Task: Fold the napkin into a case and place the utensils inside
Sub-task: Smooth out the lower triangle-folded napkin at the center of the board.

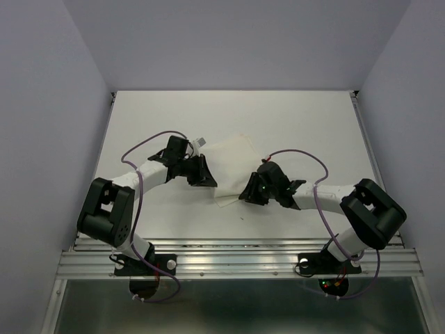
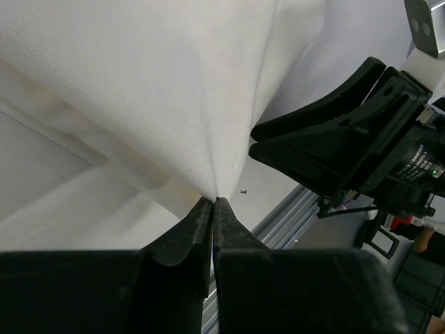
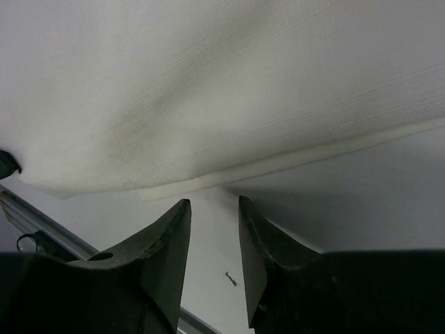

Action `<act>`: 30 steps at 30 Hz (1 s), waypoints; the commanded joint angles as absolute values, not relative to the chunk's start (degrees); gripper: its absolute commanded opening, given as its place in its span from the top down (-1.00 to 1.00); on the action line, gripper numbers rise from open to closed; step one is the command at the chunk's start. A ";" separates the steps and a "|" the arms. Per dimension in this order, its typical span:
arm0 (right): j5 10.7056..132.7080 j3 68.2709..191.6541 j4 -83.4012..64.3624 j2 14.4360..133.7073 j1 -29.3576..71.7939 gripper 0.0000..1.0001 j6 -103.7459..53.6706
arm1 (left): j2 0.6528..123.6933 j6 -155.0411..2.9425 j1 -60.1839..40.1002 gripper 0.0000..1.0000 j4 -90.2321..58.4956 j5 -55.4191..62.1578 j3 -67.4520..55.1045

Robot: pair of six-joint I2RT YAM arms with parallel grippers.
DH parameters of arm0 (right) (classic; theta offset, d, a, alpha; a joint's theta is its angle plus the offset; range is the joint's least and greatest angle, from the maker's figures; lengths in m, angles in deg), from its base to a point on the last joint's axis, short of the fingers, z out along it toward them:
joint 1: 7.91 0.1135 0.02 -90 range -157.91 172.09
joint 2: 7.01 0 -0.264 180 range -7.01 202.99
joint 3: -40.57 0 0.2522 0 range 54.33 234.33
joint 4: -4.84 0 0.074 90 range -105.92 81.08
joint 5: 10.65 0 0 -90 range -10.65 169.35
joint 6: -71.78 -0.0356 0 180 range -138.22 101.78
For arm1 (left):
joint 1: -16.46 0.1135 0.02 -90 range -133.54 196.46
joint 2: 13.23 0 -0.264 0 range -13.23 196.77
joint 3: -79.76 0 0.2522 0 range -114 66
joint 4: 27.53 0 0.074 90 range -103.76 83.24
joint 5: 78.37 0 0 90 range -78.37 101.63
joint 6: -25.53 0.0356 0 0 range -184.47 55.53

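The napkin [image 1: 233, 167] is a white sheet in the middle of the table between my two grippers. My left gripper [image 1: 207, 181] is shut on a pinch of its left edge; in the left wrist view the cloth [image 2: 160, 90] rises in a cone from the closed tips [image 2: 213, 201]. My right gripper [image 1: 248, 195] is open and empty at the napkin's near right edge. In the right wrist view its tips [image 3: 212, 203] sit just short of the cloth's folded edge [image 3: 208, 90], not touching it. No utensils and no finished case show in any view.
The right gripper's black fingers [image 2: 327, 146] sit close to the right of the left gripper. A small dark speck [image 3: 231, 279] lies on the white tabletop. The metal front rail [image 1: 236, 261] runs along the near edge. Side walls enclose the table.
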State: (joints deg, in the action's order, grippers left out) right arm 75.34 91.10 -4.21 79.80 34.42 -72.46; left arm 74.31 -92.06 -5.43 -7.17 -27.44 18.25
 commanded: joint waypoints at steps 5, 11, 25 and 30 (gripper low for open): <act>81.98 93.35 -0.40 84.66 31.40 0.24 -71.57 | 70.62 -89.61 -3.76 0.46 -5.33 -26.51 17.83; 82.68 96.06 -0.49 85.80 25.06 0.19 -67.18 | 69.73 -88.55 -3.85 -0.27 -5.24 -26.86 18.71; 75.74 91.95 0.65 80.18 26.71 -0.29 -74.73 | 65.78 -98.39 -3.32 -0.11 -10.60 -15.62 16.69; 75.04 93.17 3.38 84.04 33.04 -0.50 -77.46 | 64.03 -99.54 -2.53 -0.11 -9.99 -11.49 15.28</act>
